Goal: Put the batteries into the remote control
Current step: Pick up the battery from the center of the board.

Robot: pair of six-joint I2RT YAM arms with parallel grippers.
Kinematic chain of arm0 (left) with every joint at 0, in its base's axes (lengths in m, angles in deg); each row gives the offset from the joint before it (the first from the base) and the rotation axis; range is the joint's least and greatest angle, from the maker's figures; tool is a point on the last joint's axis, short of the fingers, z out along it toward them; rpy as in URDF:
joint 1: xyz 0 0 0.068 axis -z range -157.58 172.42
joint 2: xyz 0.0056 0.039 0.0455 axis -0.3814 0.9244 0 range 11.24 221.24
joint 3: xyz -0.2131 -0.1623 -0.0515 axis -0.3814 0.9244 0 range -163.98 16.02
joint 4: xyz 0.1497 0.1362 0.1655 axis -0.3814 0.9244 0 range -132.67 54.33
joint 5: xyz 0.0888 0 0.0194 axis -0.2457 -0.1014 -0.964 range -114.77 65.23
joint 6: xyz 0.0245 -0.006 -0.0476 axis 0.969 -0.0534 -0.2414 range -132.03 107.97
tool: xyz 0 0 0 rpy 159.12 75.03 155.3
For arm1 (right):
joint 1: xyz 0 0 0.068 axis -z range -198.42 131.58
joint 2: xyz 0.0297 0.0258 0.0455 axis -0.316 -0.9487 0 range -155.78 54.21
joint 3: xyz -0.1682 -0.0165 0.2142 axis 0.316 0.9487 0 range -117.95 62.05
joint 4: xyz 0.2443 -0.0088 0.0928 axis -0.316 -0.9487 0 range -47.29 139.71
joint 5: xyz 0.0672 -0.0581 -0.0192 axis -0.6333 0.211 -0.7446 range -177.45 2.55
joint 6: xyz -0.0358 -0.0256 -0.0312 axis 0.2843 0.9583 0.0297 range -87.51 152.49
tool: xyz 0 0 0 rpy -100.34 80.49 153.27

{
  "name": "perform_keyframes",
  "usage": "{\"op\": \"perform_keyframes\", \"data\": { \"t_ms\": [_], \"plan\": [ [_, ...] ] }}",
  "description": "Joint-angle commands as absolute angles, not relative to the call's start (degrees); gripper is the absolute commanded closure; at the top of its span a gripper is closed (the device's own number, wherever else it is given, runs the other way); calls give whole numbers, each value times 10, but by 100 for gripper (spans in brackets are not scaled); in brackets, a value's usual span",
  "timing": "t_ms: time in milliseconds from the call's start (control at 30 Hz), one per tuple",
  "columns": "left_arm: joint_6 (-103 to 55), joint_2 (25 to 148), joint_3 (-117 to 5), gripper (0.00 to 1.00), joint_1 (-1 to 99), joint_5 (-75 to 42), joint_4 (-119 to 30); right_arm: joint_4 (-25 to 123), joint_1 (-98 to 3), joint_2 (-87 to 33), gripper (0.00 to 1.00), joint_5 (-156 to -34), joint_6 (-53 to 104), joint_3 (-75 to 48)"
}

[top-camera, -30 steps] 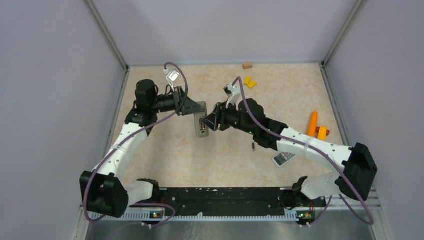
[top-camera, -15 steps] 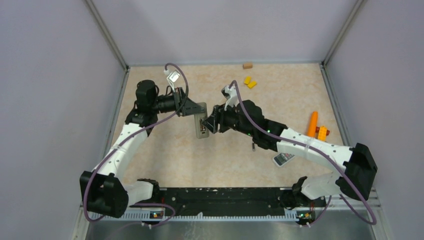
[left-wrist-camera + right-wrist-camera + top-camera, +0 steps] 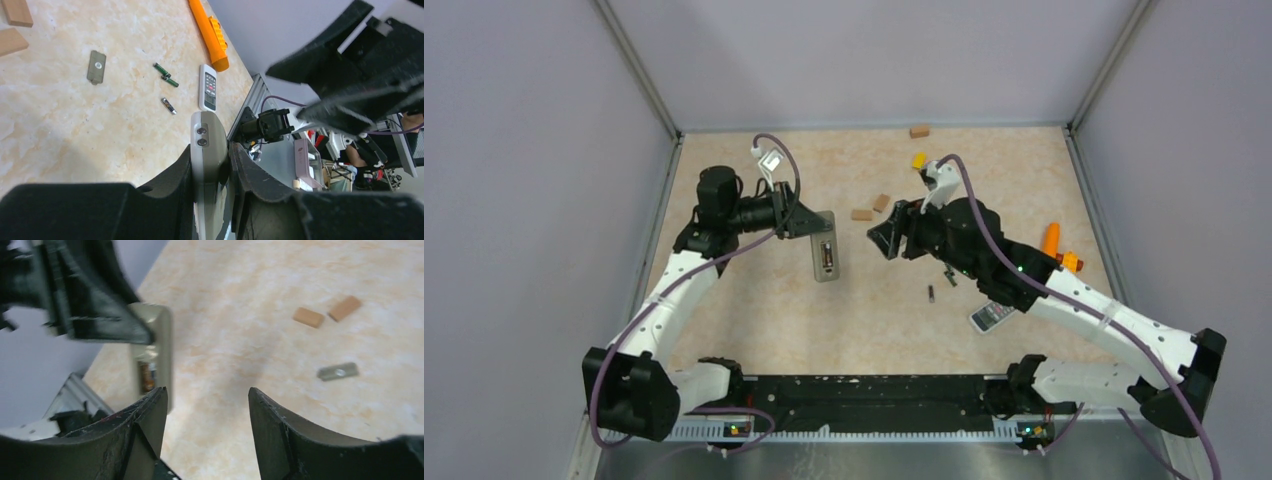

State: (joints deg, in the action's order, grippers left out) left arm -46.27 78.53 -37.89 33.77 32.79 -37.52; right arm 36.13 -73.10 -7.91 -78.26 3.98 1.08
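Note:
My left gripper (image 3: 821, 222) is shut on the upper end of a grey remote control (image 3: 827, 257) and holds it above the table, back side up. The remote's open compartment shows a battery inside in the right wrist view (image 3: 147, 375). In the left wrist view the remote (image 3: 209, 142) sits clamped between the fingers. My right gripper (image 3: 881, 239) is open and empty, a short way right of the remote (image 3: 159, 347). Loose batteries lie on the table (image 3: 931, 293), (image 3: 166, 78), (image 3: 169, 105). The grey battery cover (image 3: 96, 66) lies apart, also in the right wrist view (image 3: 338, 372).
A white remote (image 3: 991, 317) lies at the right front. An orange toy (image 3: 1050, 241) lies near the right wall. Brown blocks (image 3: 861, 214), (image 3: 881, 202) sit behind the grippers, another (image 3: 919, 131) at the back wall, with a yellow block (image 3: 918, 160) nearby.
My right gripper has drawn back to the right, away from the remote's compartment, and now stands open. The left gripper still holds the remote in about the same place.

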Motion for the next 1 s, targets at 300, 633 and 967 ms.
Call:
{"op": "perform_keyframes", "data": {
  "t_ms": [300,633,967],
  "plan": [
    [-470,680,-306,100,336,266,-510,188,-636,-109,51,-660,-9,93],
    [-503,649,-261,100,336,254,-603,241,-598,-219,59,-702,-16,150],
    [-503,648,-251,99,336,263,-618,265,-588,-310,69,-722,-20,149]
  ]
}}
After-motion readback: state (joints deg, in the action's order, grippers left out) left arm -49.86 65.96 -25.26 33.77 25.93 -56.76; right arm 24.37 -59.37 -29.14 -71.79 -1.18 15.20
